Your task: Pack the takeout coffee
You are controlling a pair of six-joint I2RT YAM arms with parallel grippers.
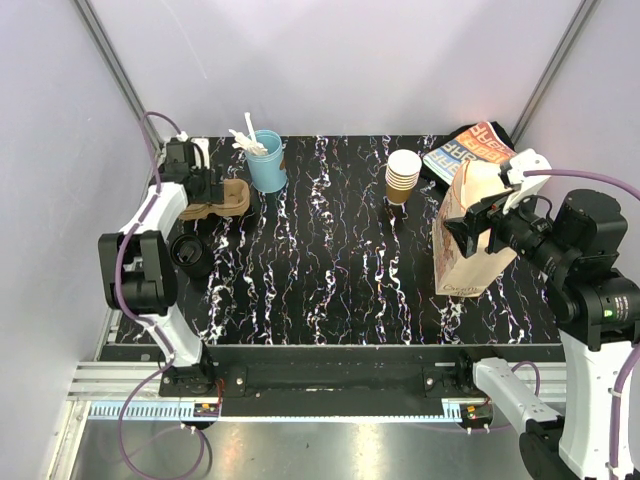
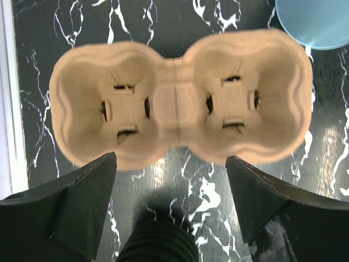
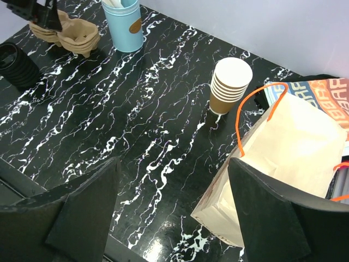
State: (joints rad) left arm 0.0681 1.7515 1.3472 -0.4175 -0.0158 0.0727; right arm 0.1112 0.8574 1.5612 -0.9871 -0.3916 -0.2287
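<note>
Barely begun: cup carrier [image 2: 177, 103] at 10 o'clock empty, paper bag [image 1: 470, 255] stands at 3 o'clock; left gripper [image 2: 170, 157] and right gripper [image 3: 173, 159] released

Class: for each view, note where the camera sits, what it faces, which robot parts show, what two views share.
Top external: above and behind, looking down at the table; left arm and right arm show.
Left wrist: wrist-mounted, straight down onto the cup carrier; left gripper shows.
Right wrist: wrist-mounted, slanting across the table past the paper bag; right gripper shows.
Shared: all show the cup carrier.
</note>
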